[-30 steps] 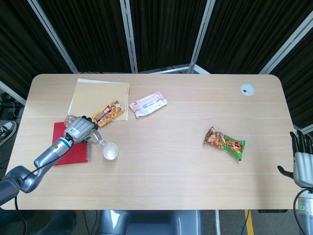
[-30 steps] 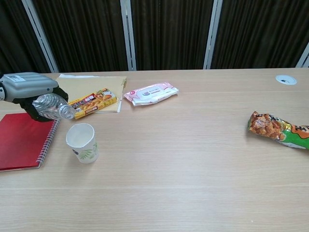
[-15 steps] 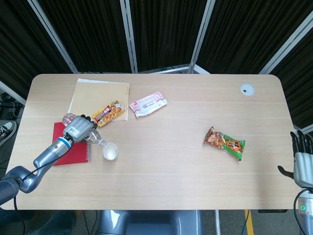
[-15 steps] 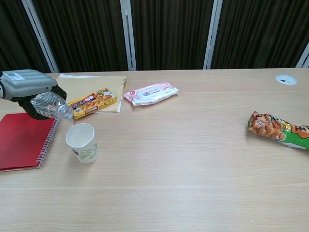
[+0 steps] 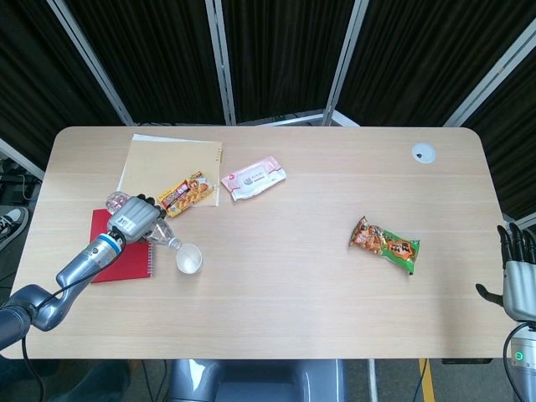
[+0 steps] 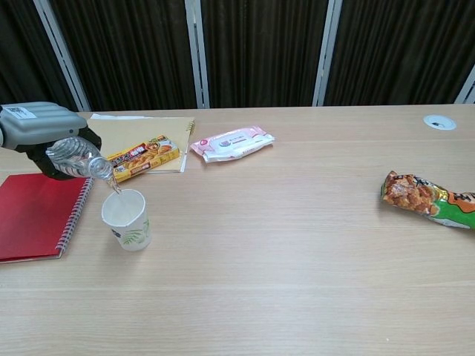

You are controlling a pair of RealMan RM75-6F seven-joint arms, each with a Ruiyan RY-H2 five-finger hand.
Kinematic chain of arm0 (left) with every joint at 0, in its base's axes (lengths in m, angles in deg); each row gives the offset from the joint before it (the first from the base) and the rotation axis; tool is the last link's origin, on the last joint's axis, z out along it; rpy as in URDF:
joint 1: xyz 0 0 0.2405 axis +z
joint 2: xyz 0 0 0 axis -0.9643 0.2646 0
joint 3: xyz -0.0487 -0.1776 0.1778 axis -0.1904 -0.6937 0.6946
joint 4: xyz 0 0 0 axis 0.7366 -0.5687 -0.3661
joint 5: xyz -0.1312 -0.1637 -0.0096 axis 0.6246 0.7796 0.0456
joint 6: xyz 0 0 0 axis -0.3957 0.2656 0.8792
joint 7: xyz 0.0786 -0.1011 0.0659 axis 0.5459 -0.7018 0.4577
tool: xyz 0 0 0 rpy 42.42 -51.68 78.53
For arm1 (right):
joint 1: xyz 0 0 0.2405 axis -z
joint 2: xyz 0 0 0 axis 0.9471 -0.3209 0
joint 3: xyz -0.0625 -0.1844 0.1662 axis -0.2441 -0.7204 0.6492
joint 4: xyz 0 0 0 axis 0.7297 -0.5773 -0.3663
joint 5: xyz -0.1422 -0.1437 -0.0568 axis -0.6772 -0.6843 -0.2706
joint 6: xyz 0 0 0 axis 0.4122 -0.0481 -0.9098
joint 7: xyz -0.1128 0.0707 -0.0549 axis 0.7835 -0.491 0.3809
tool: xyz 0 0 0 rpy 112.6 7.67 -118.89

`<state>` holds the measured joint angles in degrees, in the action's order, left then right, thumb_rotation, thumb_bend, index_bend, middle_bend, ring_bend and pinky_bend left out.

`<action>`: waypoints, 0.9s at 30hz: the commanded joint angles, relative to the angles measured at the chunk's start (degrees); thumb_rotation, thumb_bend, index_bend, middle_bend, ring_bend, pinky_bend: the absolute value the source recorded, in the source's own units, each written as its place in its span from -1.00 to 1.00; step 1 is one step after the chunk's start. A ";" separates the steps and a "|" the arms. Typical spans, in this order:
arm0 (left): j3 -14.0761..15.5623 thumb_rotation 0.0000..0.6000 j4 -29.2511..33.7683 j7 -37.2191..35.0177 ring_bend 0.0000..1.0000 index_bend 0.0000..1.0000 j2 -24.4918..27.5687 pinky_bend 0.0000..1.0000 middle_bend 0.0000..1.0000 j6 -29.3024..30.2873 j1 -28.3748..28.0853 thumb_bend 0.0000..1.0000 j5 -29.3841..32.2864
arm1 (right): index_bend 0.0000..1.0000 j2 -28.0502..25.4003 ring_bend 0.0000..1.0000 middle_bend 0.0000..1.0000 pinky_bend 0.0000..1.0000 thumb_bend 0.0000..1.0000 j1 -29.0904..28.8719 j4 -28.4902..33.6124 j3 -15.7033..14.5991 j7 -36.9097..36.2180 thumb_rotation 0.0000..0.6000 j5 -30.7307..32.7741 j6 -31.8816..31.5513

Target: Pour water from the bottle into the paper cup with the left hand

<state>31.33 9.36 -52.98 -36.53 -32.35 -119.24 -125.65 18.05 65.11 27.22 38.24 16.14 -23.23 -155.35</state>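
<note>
My left hand grips a clear plastic bottle and tilts it steeply, neck down to the right. The bottle's mouth hangs just above the rim of a white paper cup with a green leaf print, and a thin stream of water runs from it into the cup. The cup stands upright on the table beside a red notebook. My right hand hangs off the table's right edge, fingers apart and holding nothing.
A red spiral notebook lies under my left hand. Behind it are a tan folder, an orange snack box and a pink wipes pack. A green-and-orange snack bag lies at the right; a grommet sits far right.
My left hand has lifted the bottle's base and tipped it further down, bringing its mouth over the cup's rim. Water now streams into the cup. The right hand has not moved.
</note>
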 commanded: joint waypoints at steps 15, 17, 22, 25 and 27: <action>-0.03 1.00 0.30 -0.28 -0.37 0.10 0.55 -0.34 -0.01 0.88 0.28 0.01 -0.35 | -1.00 -0.05 -1.00 -1.00 -1.00 -1.00 0.01 0.10 -0.01 0.16 1.00 0.08 -0.02; 0.04 1.00 0.16 -0.46 -0.37 0.10 0.48 -0.34 -0.01 0.97 0.32 0.01 -0.48 | -1.00 -0.06 -1.00 -1.00 -1.00 -1.00 0.01 0.13 -0.01 0.17 1.00 0.11 -0.03; 0.13 1.00 -0.28 -1.37 -0.37 0.10 0.27 -0.34 -0.01 1.28 0.40 0.00 -0.80 | -1.00 -0.06 -1.00 -1.00 -1.00 -1.00 -0.01 0.18 -0.05 0.34 1.00 0.19 0.08; 0.22 1.00 -0.60 -2.20 -0.37 0.10 0.10 -0.34 -0.01 1.52 0.50 0.01 -1.01 | -1.00 -0.04 -1.00 -1.00 -1.00 -1.00 -0.06 0.21 -0.07 0.51 1.00 0.27 0.19; 0.27 1.00 -0.74 -3.08 -0.37 0.10 0.00 -0.34 -0.01 1.53 0.59 0.01 -1.03 | -1.00 -0.03 -1.00 -1.00 -1.00 -1.00 -0.06 0.21 -0.08 0.57 1.00 0.34 0.23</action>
<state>31.55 8.74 -55.59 -36.44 -30.86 -118.72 -126.63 18.02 65.04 27.43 38.16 16.72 -22.89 -155.12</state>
